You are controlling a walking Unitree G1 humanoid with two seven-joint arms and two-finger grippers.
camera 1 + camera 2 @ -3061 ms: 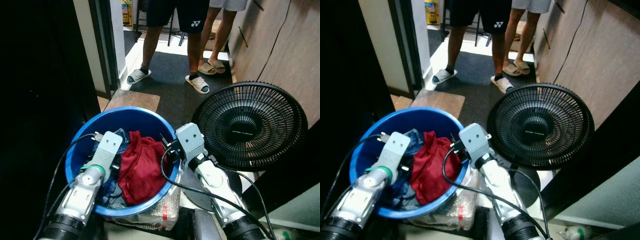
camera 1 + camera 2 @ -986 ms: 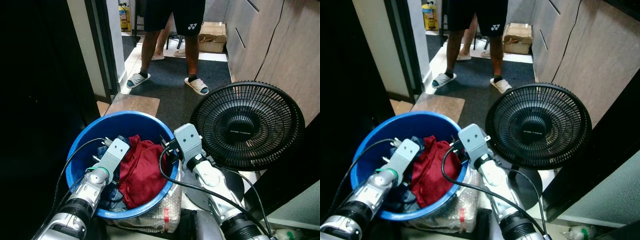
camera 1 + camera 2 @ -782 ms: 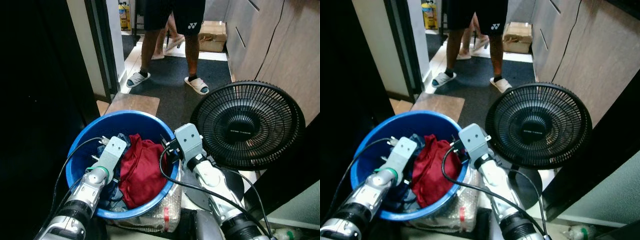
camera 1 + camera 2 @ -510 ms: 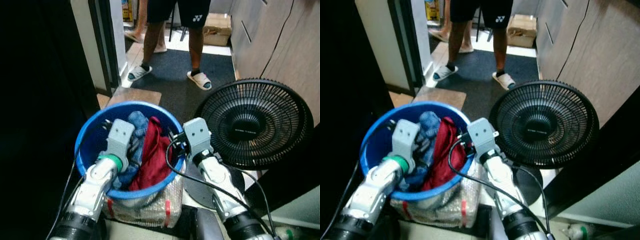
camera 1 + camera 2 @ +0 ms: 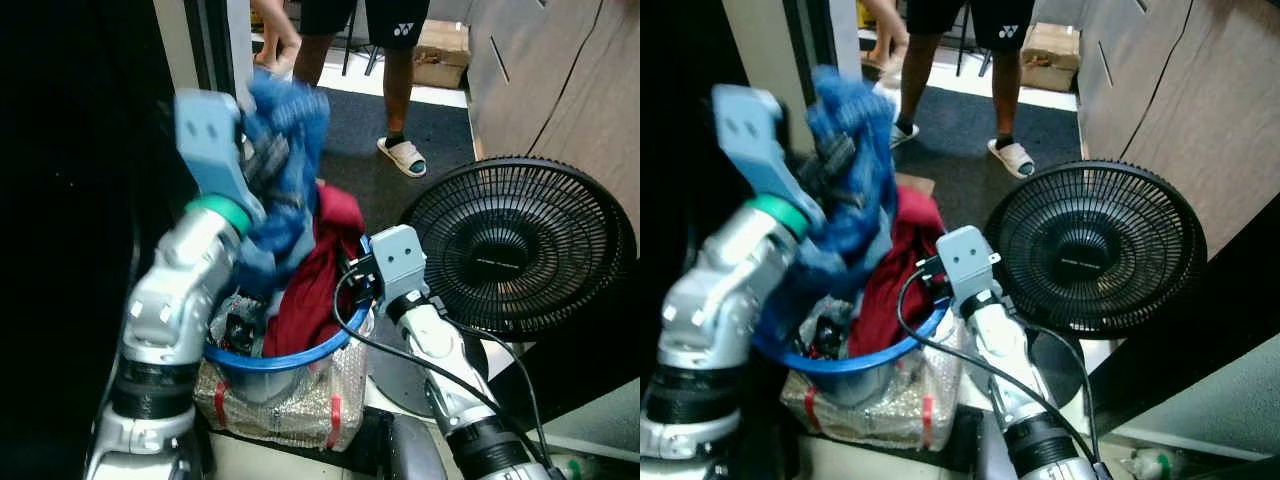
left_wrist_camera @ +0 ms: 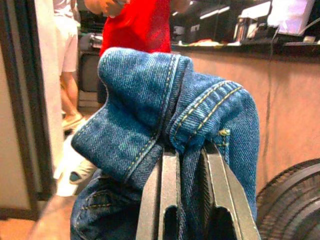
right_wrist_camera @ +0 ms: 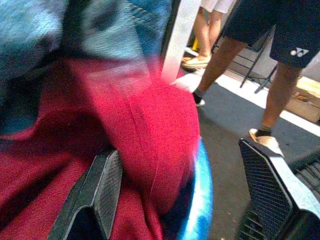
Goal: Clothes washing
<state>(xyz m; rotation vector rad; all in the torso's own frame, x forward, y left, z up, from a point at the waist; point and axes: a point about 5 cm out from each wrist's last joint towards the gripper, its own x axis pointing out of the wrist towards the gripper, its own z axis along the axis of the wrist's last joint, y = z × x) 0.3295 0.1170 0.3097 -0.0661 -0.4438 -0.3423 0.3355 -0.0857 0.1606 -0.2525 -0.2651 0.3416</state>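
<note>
Nearest to me, the blue tub (image 5: 285,355) sat on a clear plastic-wrapped bundle with red tape (image 5: 300,405). My right gripper (image 5: 358,277) rested at the tub's rim on the fan side; in its wrist view one black finger (image 7: 100,192) lay against the red garment (image 7: 140,150), but I could not tell whether the fingers were parted or closed. The red garment (image 5: 315,270) spilled up over the rim just beside that gripper.

Above the tub, my left gripper (image 6: 184,165) was raised high, its two fingers (image 6: 162,200) clamped together on a fold of blue jeans (image 5: 285,165). The denim hung down from the gripper toward the tub and draped over the red garment.

To the right of the right gripper stood a black floor fan (image 5: 515,250), close to the tub but apart from it. Beyond both grippers, on the dark floor mat (image 5: 350,130), a person's legs in slippers (image 5: 405,150) stood. A cardboard box (image 5: 1050,45) lay farther back by the wood-panel wall (image 5: 1180,110).
</note>
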